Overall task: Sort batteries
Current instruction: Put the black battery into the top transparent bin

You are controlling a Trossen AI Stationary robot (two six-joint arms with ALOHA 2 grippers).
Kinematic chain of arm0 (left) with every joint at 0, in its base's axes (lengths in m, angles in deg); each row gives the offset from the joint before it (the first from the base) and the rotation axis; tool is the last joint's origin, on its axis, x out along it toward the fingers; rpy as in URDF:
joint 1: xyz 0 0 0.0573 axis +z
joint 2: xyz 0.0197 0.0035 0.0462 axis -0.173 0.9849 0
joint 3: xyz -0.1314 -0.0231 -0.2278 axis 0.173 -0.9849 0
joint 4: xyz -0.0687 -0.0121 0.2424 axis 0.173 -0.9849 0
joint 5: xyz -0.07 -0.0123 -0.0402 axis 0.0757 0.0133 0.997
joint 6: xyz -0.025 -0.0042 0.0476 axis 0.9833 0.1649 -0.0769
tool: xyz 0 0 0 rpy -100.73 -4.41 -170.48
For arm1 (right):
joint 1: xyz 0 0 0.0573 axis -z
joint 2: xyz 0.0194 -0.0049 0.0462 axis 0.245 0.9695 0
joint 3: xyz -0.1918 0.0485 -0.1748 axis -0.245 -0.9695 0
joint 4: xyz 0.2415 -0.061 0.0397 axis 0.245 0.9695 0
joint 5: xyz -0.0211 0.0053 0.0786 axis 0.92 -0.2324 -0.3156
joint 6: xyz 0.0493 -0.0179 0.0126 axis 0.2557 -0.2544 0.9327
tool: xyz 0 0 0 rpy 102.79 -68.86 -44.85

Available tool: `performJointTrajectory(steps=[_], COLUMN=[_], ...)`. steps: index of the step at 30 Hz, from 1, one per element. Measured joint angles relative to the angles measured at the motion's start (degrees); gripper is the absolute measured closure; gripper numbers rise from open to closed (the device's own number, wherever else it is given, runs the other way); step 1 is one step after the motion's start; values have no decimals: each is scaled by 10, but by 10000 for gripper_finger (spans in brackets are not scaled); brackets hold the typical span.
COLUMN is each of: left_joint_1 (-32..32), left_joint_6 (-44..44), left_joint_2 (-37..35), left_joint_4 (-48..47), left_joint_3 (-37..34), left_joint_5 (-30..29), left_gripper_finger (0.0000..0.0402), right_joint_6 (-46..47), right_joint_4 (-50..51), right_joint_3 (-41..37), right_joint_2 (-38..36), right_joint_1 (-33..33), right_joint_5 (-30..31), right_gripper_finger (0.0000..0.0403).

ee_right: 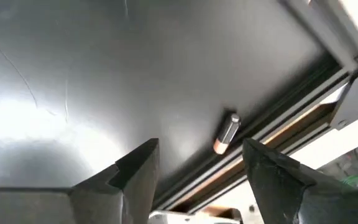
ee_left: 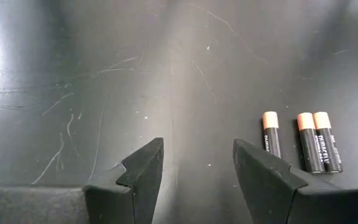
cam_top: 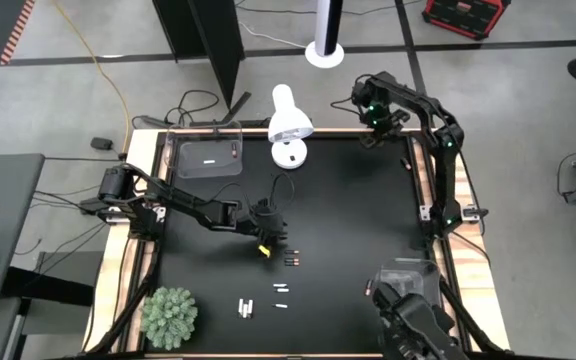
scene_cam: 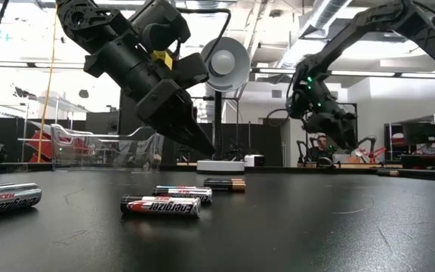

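Three dark batteries with copper ends (ee_left: 309,142) lie side by side on the black table, just beside my left gripper (ee_left: 197,163), which hangs open above bare table (cam_top: 266,246). Several silver-white batteries (cam_top: 245,308) lie nearer the table's near edge; the low view shows them (scene_cam: 161,205) in front of the dark ones (scene_cam: 225,183). My right gripper (ee_right: 201,163) is open and high over the far right corner (cam_top: 373,128). Between its fingers, far below, a single battery (ee_right: 227,132) lies against the table's edge rail.
A clear bin (cam_top: 208,158) holding a few batteries stands at the far left. A second clear bin (cam_top: 408,276) stands at the near right. A white lamp (cam_top: 290,130) is at the far edge, and a green plant (cam_top: 170,318) at the near left corner.
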Motion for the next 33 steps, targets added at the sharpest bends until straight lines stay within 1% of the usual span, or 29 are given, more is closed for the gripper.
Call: performJointTrajectory(steps=[4, 11, 15, 19, 22, 26, 29, 33], left_joint_1=[0, 0, 0, 0, 0, 0, 0, 0], left_joint_6=[0, -3, -5, -7, -9, -9, -9, -8], left_joint_2=[0, 0, 0, 0, 0, 0, 0, 0], left_joint_4=[-1, -1, -1, -1, -1, 0, 0, 5], left_joint_3=[0, 0, 0, 0, 0, 0, 0, 0], left_joint_5=[10, 13, 13, 13, 13, 13, 12, 12], left_gripper_finger=[213, 213, 213, 213, 213, 213, 213, 213], right_joint_6=[6, 17, 18, 54, 73, 107, 156, 246], right_joint_4=[0, -3, -9, -14, -63, -131, -168, -200], right_joint_3=[-33, -87, -104, -120, -135, -170, -209, -278], right_joint_2=[-12, -59, -79, -106, -147, -219, -279, -354], right_joint_1=[13, 31, 23, 7, -12, -51, -80, -125], right_joint_5=[-3, -6, -3, -2, -1, 0, 0, 1], right_gripper_finger=[152, 153, 153, 154, 154, 154, 154, 154])
